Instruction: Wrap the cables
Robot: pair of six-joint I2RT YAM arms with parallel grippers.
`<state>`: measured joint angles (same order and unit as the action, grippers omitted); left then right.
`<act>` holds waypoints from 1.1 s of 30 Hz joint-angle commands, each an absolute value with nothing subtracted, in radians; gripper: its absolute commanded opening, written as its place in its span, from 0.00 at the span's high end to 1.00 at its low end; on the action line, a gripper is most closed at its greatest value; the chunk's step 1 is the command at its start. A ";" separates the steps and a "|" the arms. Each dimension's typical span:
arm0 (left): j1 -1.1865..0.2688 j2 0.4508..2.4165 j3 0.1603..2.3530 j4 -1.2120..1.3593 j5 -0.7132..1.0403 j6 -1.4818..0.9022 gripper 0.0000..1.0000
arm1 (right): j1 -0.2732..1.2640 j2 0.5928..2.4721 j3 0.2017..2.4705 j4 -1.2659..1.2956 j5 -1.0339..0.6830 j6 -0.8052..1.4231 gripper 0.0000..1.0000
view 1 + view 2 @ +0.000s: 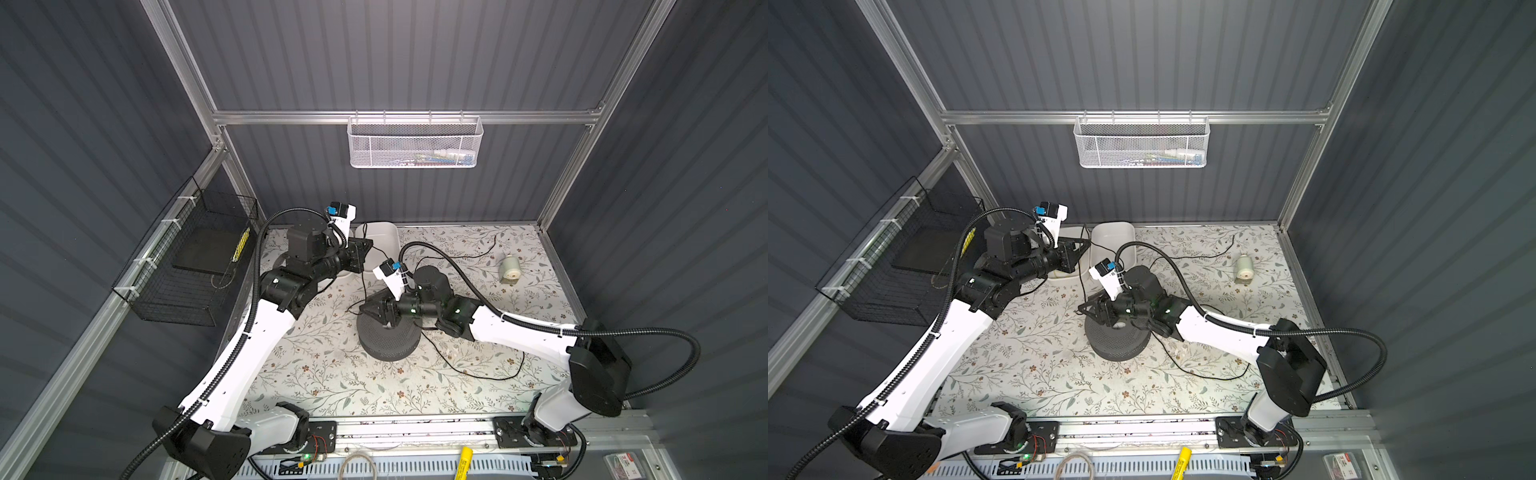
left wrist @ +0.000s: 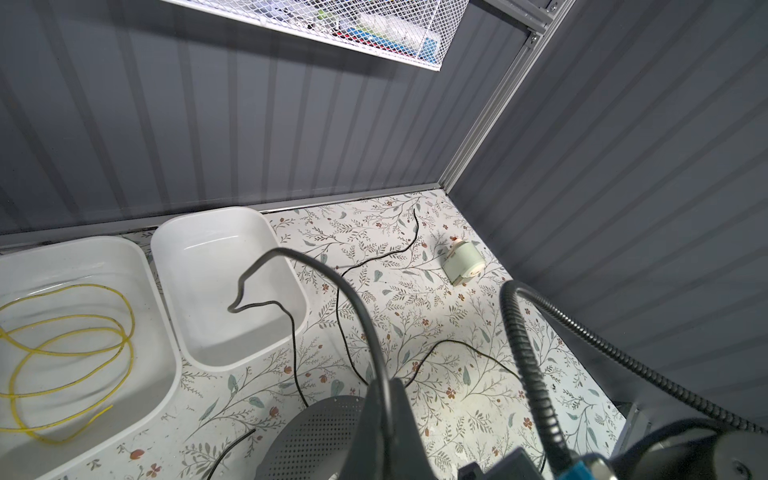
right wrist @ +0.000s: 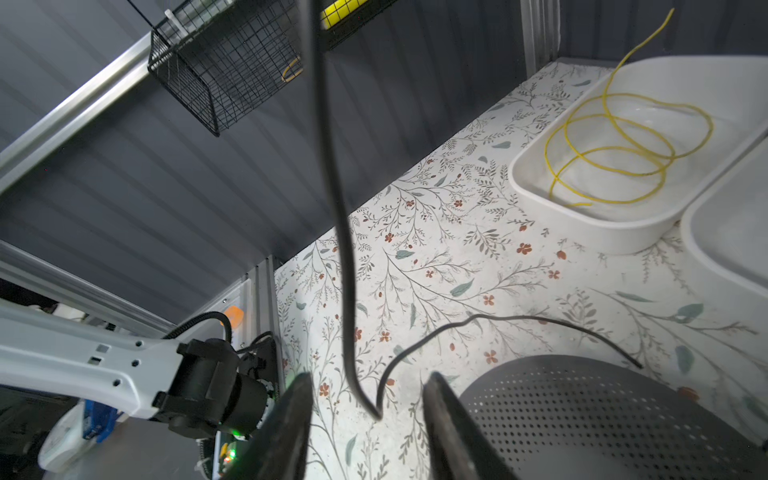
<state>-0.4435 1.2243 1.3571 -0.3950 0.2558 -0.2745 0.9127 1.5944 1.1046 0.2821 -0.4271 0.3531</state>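
Black cord, just one, loops past two white tubs.

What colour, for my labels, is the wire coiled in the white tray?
Yellow; the wire coil shows best in the right wrist view.

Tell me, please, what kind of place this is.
Probably a robot test booth, not a home: left arm and right arm mounted on a front rail, grey ribbed walls in an aluminium frame, a floral tabletop.
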 commanded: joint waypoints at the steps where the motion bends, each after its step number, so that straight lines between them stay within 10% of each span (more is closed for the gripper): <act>1: -0.438 1.226 1.386 -0.361 0.276 -0.282 1.00 | 0.918 1.598 1.140 0.318 -0.429 0.370 0.69; 7: -0.439 1.225 1.391 -0.359 0.265 -0.268 0.91 | 0.917 1.570 1.124 0.324 -0.407 0.375 1.00; 11: -0.437 1.230 1.389 -0.347 0.235 -0.239 0.29 | 0.910 1.497 1.025 0.415 -0.328 0.402 1.00; 14: -0.439 1.215 1.399 -0.381 0.188 -0.205 0.03 | 0.860 1.418 0.997 0.417 -0.359 0.445 1.00; 22: -0.438 1.102 1.249 -0.342 0.209 -0.222 0.14 | 0.602 1.189 0.937 0.435 -0.440 0.621 1.00; 29: -0.438 1.110 1.143 -0.286 0.317 -0.215 0.57 | 0.470 1.036 0.939 0.329 -0.456 0.649 1.00; 33: -0.439 1.121 1.092 -0.195 0.364 -0.210 0.51 | 0.428 0.993 0.931 0.282 -0.482 0.677 1.00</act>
<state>-0.4435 1.1213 1.1198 -0.2836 0.2859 -0.2195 0.4488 1.0107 0.9482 0.3340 -0.4427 0.6456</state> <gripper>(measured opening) 0.476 0.051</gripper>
